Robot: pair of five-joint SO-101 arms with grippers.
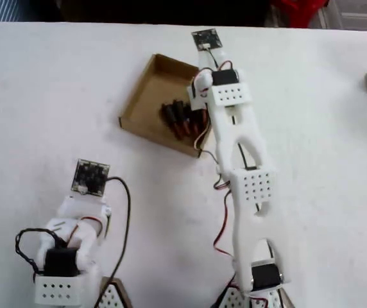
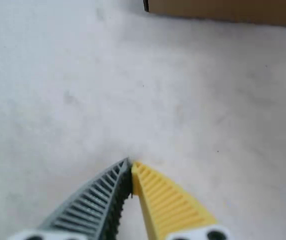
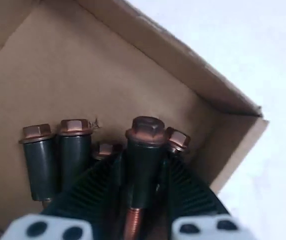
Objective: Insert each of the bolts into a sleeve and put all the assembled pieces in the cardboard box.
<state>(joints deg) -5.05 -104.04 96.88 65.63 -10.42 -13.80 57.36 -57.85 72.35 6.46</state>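
White table (image 1: 42,96), dark strip (image 1: 138,9) beyond

No writing, numbers, labels or signs can be read anywhere. The cardboard box (image 1: 153,96) has plain brown walls and floor, and the white table (image 1: 55,90) is unmarked.
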